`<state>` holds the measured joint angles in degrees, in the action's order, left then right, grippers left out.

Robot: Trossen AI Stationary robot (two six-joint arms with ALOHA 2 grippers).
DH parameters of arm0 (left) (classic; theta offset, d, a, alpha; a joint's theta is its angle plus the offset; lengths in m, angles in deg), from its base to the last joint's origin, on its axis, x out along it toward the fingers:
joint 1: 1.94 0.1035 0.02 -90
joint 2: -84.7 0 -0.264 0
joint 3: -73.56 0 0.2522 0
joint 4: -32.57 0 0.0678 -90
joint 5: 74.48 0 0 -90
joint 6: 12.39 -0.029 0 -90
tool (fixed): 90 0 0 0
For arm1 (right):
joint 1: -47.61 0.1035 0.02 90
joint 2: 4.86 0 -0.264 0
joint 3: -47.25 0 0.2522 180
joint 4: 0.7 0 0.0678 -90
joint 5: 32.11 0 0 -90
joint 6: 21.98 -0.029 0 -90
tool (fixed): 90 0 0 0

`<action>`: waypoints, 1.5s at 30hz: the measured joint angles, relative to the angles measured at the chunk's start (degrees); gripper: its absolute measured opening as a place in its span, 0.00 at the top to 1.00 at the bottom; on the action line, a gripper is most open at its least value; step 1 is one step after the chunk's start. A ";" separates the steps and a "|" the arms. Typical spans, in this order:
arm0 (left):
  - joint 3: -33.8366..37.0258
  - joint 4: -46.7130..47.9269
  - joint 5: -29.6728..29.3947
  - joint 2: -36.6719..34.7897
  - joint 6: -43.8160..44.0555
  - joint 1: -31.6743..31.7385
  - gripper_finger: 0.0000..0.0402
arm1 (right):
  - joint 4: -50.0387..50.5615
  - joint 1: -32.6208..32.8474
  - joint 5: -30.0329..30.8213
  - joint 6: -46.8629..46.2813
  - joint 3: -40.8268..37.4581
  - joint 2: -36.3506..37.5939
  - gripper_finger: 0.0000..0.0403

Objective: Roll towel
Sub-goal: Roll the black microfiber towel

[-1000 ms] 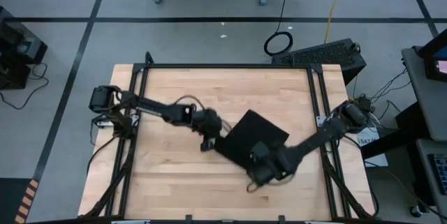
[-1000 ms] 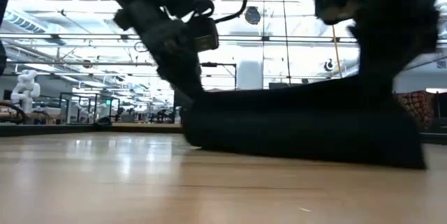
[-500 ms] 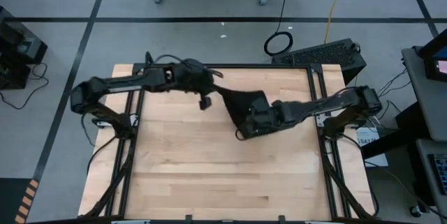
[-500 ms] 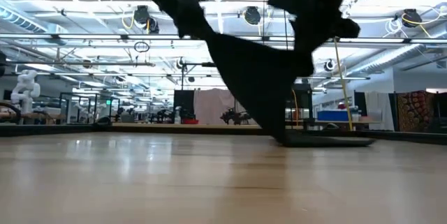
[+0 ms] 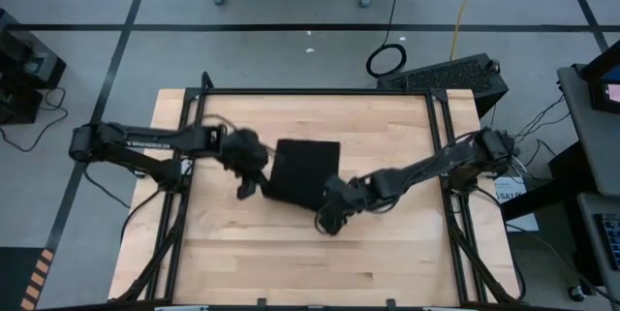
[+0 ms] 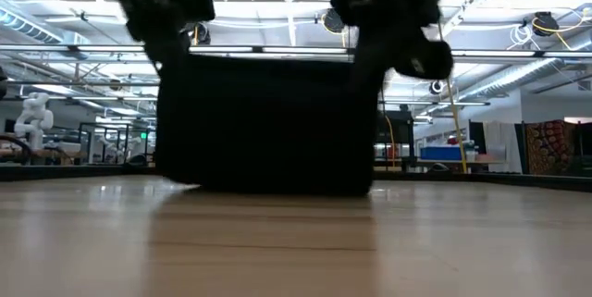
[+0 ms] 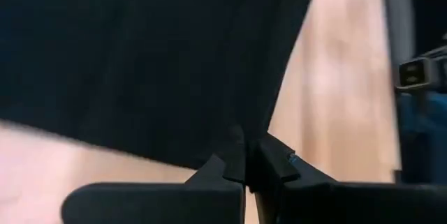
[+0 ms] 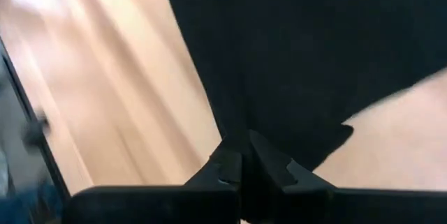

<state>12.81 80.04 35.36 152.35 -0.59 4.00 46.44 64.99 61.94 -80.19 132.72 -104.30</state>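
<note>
While both grippers pinch its near corners with fingers clamped, left gripper [image 5: 248, 181] and right gripper [image 5: 329, 216], the black towel [image 5: 304, 170] hangs spread above the middle of the bench [image 5: 242, 253]; rolling has not begun.

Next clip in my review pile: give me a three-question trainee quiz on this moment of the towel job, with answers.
1. True or false: the plain black soft cloth towel lies crumpled in a heap with neither pincer on it.
2. Which pincers are pinching the towel? A) left only B) right only C) both
3. Fill in: in the low view the towel hangs stretched between the two arms like a ____, its lower edge near the wooden tabletop.

Key
1. False: it is spread, and held.
2. C: the left pincer and the right pincer are each shut on a towel edge.
3. Curtain.
</note>
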 joint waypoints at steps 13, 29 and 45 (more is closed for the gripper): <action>13.72 -20.67 -3.79 2.99 21.48 -19.08 0.98 | -6.25 2.04 -12.23 4.78 -0.11 -5.17 1.00; 19.91 -34.62 -6.37 4.03 38.32 -28.11 0.98 | -22.90 -1.21 -34.48 8.81 -0.18 -17.64 1.00; 23.74 -46.01 1.25 14.76 39.05 -26.74 0.98 | -24.49 -3.80 -40.91 6.98 -0.21 -17.77 0.98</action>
<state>36.55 34.03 36.61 167.11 38.45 -22.74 21.95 61.19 21.03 -73.20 132.51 -122.07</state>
